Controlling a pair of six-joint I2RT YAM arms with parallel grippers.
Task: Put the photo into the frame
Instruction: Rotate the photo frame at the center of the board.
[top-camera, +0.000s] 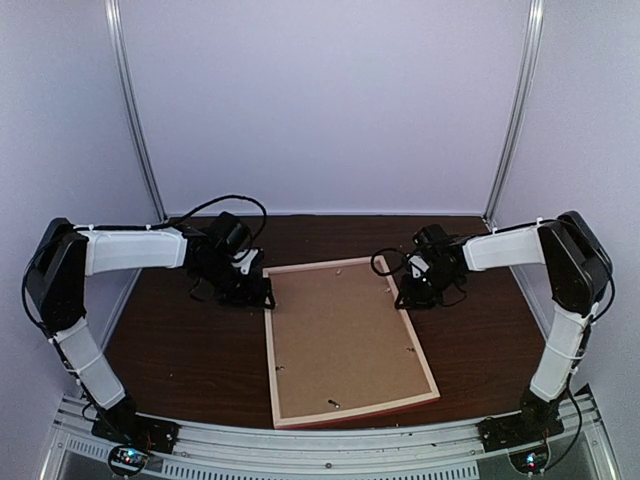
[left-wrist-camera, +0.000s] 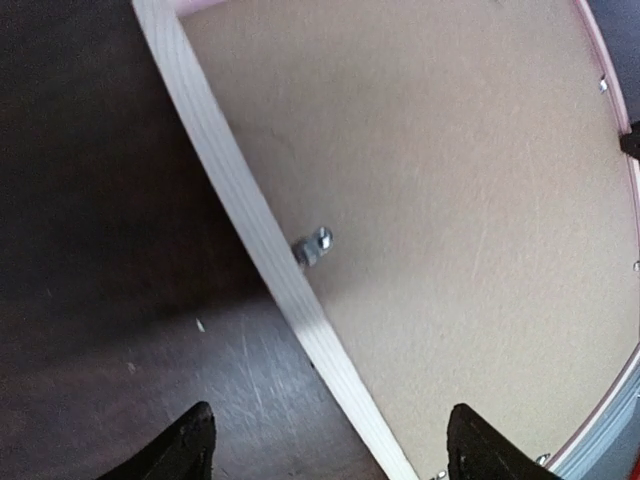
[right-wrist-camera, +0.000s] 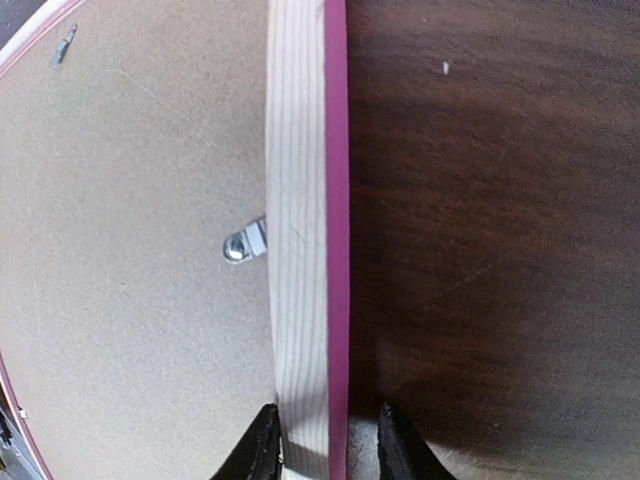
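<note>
The frame (top-camera: 270, 352) lies face down in the middle of the table, pale wood back up, with a brown backing board (top-camera: 345, 335) inside it. The photo is out of view. My left gripper (top-camera: 256, 290) hovers at the frame's far left corner. In the left wrist view it (left-wrist-camera: 330, 435) is open, one finger on each side of the frame's left bar (left-wrist-camera: 250, 220) and neither touching it. My right gripper (top-camera: 405, 290) is at the far right side. The right wrist view shows it (right-wrist-camera: 325, 440) part open across the frame's right bar (right-wrist-camera: 300, 200), whose pink edge shows.
Small metal turn clips (left-wrist-camera: 312, 245) (right-wrist-camera: 243, 243) stick out from the bars over the backing board. The dark wooden table (top-camera: 190, 350) extends left and right of the frame. White walls close the back and sides.
</note>
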